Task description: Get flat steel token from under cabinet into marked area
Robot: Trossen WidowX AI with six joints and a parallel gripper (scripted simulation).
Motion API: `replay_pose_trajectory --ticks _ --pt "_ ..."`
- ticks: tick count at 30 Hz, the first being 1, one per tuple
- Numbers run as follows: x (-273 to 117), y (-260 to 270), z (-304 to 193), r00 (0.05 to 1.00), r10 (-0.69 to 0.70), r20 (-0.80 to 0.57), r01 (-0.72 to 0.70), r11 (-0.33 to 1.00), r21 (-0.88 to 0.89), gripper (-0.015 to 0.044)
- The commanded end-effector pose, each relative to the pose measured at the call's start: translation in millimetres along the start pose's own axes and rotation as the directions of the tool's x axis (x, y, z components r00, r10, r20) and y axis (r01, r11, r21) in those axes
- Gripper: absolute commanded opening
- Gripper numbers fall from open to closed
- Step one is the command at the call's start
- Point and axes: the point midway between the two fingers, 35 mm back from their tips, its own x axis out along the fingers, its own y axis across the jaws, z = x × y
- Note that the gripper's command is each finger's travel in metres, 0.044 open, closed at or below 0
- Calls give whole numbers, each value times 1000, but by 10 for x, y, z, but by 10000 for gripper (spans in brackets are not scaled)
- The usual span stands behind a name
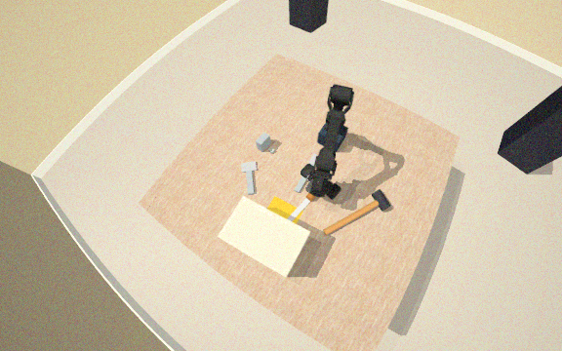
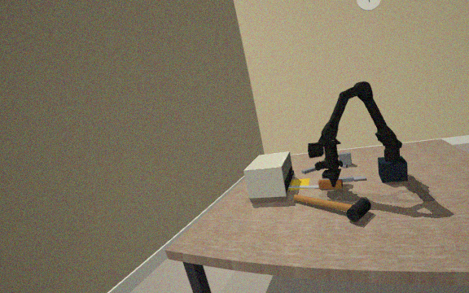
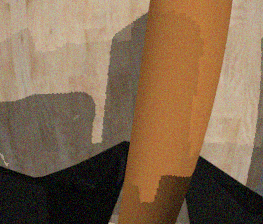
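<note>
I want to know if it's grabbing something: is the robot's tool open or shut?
Shut on the orange handle: the tool has a black finger against each side of it.

The cabinet [image 1: 264,236] [image 2: 266,177] is concealing the far part of the yellow area [image 1: 279,206] [image 2: 302,182] and possibly the tip of the blade [image 1: 301,208] [image 2: 309,187]. Beside the cabinet, the arm [image 1: 327,158] [image 2: 332,130] is covering part of a grey bar [image 1: 301,183] [image 2: 354,179] in the top view. No token is being discernible under the cabinet.
</note>
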Motion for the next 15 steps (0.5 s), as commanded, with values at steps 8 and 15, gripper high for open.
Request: replay_pose_trajectory --ticks 8,15 --pt "9 4 -174 1000 -2 -8 2 1000 1 0" --pt "10 9 -263 1000 -1 -8 1 1000 1 0"
